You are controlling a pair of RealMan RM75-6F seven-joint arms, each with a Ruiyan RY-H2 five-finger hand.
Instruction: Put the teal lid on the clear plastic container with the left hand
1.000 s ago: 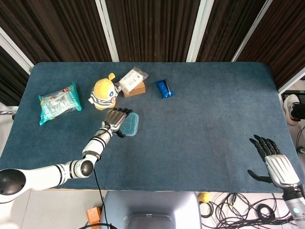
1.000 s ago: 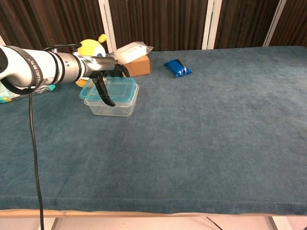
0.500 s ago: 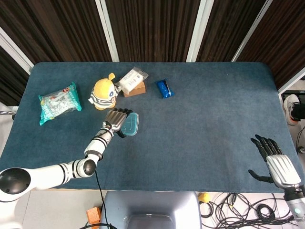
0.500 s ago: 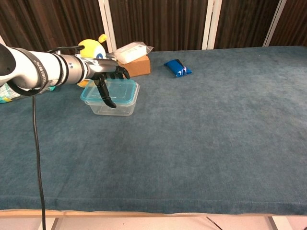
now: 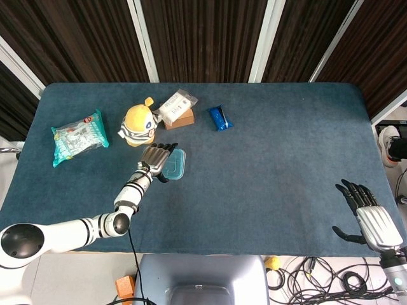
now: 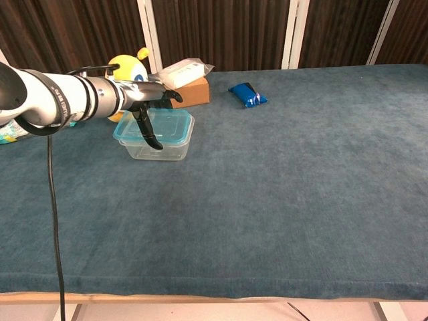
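The teal lid (image 5: 177, 165) (image 6: 160, 126) lies flat on top of the clear plastic container (image 6: 159, 150), left of the table's middle. My left hand (image 5: 156, 161) (image 6: 148, 100) hovers over the lid's left part with its fingers spread out above the lid. Its thumb hangs down in front of the lid and the container wall. No finger plainly grips the lid. At the table's near right corner my right hand (image 5: 371, 220) hovers with its fingers apart and nothing in it; only the head view shows it.
Behind the container stand a yellow plush toy (image 5: 139, 124) (image 6: 127, 67) and a brown box (image 5: 180, 118) (image 6: 192, 92) with a white packet (image 5: 176, 104) on top. A blue packet (image 5: 220, 118) (image 6: 248, 95) lies further right. A teal snack bag (image 5: 79, 136) lies at the far left.
The lid still lies on the container, as before. My left hand's fingers have opened wider at the same height. The right hand has barely moved.
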